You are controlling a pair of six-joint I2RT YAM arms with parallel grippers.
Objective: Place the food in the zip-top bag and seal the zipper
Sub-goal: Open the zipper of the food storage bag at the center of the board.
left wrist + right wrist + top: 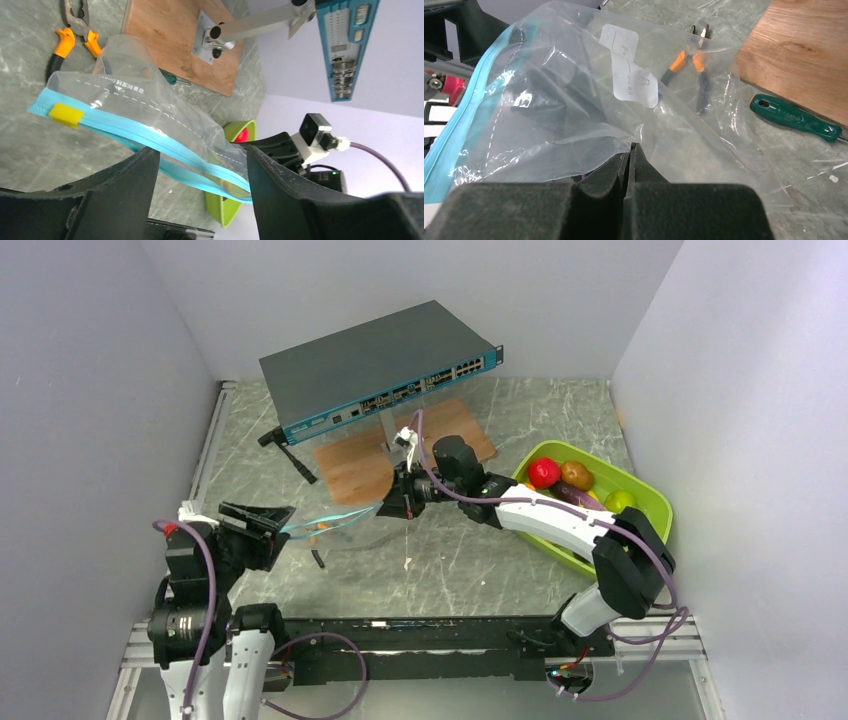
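Note:
The clear zip-top bag (335, 520) hangs stretched between my two grippers above the table. My right gripper (631, 145) is shut on the bag's (574, 100) side edge. My left gripper (200, 150) stands open with the teal zipper (150, 137) running between its fingers; a yellow slider (66, 114) sits at the strip's far end. I see nothing inside the bag (150, 100). The food lies in the lime-green tray (655, 510) on the right: a red apple (543, 473), a brown fruit (577, 475), a purple eggplant (575, 495) and a green pear (620, 501).
A network switch (380, 370) on a stand rises over a wooden board (370, 460) at the back. Orange-handled pliers (686, 62) and a green screwdriver (794, 117) lie on the table under and beside the bag. Grey walls close in both sides.

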